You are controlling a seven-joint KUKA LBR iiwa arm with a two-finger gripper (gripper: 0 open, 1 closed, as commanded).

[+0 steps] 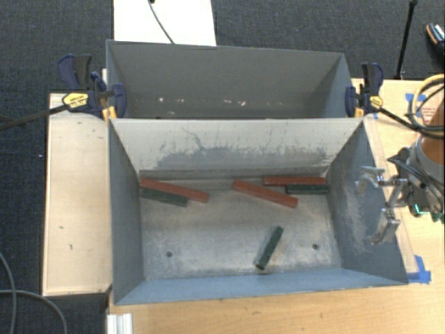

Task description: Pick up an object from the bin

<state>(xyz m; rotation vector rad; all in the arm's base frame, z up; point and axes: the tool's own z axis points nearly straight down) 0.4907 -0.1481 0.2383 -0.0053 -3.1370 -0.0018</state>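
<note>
Hanging over the right sloping wall of the grey metal bin, the two-finger gripper has its metal fingers spread, nothing between them. Nearest to it, at the foot of the back wall: a red-brown flat bar with a dark green bar right against it; touching or overlapping, cannot tell. A second red-brown bar lies tilted just left of these. Far left: a third red-brown bar beside another green bar. A lone dark green stick lies apart near the front wall
</note>
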